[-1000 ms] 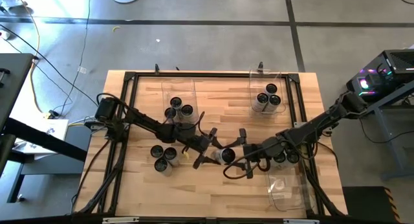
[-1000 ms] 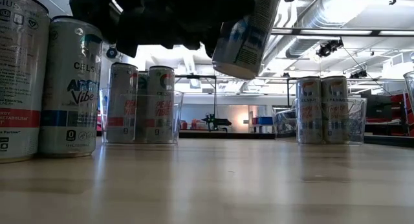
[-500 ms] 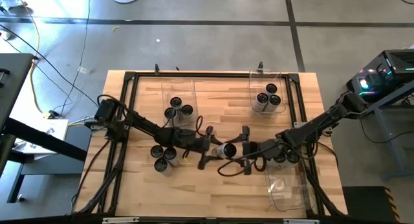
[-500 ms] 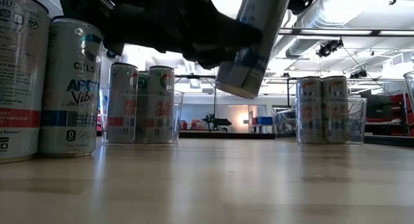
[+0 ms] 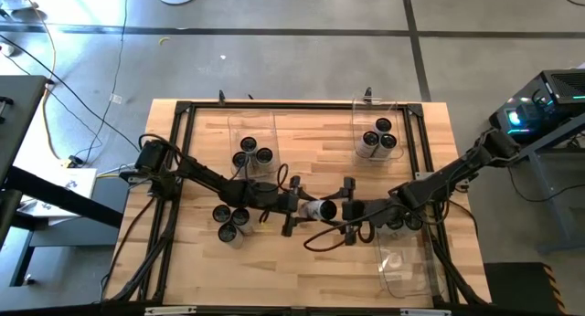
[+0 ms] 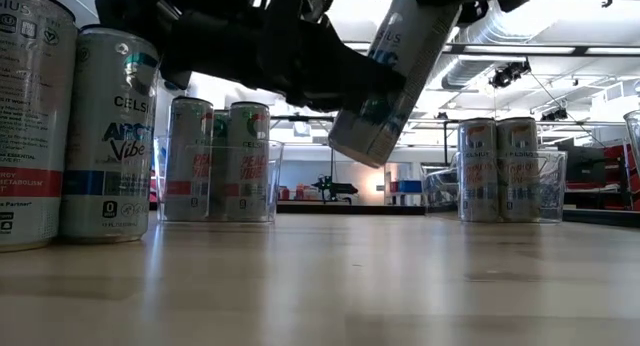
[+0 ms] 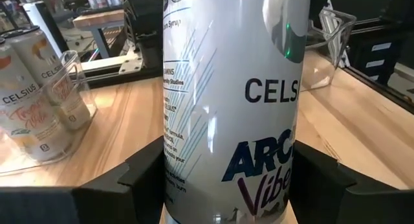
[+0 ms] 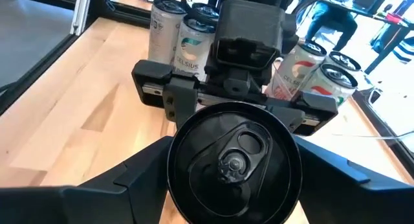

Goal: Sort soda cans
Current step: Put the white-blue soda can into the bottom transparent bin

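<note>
- The bench (image 5: pixel 302 152) carries clear bins: the far-left bin (image 5: pixel 252 133) and the far-right bin (image 5: pixel 377 124) each hold three upright soda cans, and the near-right bin (image 5: pixel 407 270) looks empty.
- Loose cans stand in a cluster near the left arm (image 5: pixel 230 220) and another beside the right arm (image 5: pixel 402 222).
- Both arms meet mid-bench over one lifted can (image 5: pixel 322 209), which hangs tilted above the wood in the low view.
- The left claw (image 5: pixel 294 206) grasps the can by its sides; its wrist view shows both fingers pressed to the printed wall.
- The right claw (image 5: pixel 347 211) straddles the can's top end; whether its fingers press the metal or merely flank it, I cannot tell.
- The step in hand looks like a claw-to-claw handover. Next, one claw should clench firmly before the other lets go, or the tilted can may drop.
- Hidden: which bin this flavour belongs in, and the can's lower end in the wrist views.
</note>
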Motion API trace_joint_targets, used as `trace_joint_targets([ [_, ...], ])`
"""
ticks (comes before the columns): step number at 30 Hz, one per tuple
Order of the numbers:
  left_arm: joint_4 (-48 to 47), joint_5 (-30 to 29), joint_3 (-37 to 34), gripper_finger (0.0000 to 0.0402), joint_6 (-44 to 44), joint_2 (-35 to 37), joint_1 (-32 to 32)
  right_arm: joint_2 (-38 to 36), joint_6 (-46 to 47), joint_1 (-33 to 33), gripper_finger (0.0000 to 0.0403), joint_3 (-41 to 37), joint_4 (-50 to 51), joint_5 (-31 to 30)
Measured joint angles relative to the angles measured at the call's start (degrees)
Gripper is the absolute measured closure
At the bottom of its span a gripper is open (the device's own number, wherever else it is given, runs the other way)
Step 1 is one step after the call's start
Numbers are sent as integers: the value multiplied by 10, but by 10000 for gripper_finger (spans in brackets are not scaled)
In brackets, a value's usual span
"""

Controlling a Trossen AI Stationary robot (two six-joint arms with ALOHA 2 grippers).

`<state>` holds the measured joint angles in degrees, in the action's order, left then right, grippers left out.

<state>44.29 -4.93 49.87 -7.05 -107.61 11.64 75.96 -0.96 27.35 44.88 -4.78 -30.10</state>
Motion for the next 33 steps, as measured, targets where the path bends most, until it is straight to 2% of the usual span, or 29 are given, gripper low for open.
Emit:
trace_joint_targets([
  [6, -2, 1, 0, 164, 3, 0, 0, 0, 12, -1, 129, 0, 3, 6],
  [15, -29, -73, 0, 164, -4, 2, 0, 0, 12, -8, 87, -2, 4, -19],
  [20, -26, -124, 1, 164, -18, 2, 1, 0, 9, -12, 84, -3, -21, -27],
  [25, -26, -193, 1, 164, -40, 2, 2, -16, 25, -7, 83, -3, -21, -87],
  [29, -24, -257, 1, 164, -65, 2, 7, -28, 36, -8, 84, -3, -19, -108],
  [33, -18, -283, 1, 164, -86, 2, 14, -29, 64, -25, 84, -3, -6, -117],
])
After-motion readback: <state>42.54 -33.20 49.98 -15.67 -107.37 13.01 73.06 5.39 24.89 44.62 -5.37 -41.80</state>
